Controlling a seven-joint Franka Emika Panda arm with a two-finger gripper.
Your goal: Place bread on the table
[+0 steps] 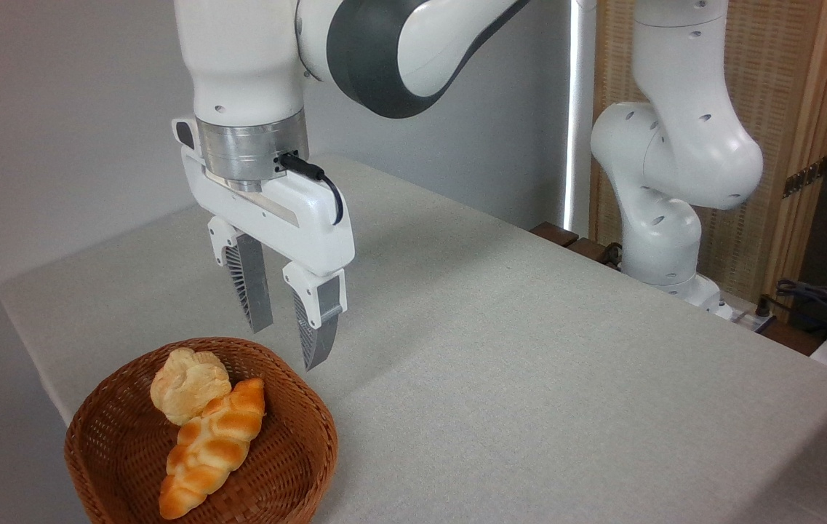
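A: Do we see any writing or brand marks?

B: None we can read. The arm (355, 51) is plain white with a dark grey joint band, and nothing on the gripper (288, 344) shows lettering.

A: What about the surface and the room?

B: The table (529, 349) is wide and flat, covered in a light grey cloth-like weave. Behind it we have a pale grey wall (57, 109), and at the right a woven screen (769, 94) in a light wood frame. Dark cables (820, 298) lie at the far right edge, near the arm's base.

A: And the basket?

B: The basket (297, 466) is round brown wicker, sitting at the table's near left corner. Inside it we see the bread (188, 382), a small pale bun with a lumpy, cracked top, touching a braided, glossy golden loaf (209, 447) that lies just in front of it.

A: How is the gripper?

B: It hangs above the table just behind the basket's rim, pointing down, with its two ribbed grey fingers (252, 295) fully parted and nothing between them. It is apart from the bread.
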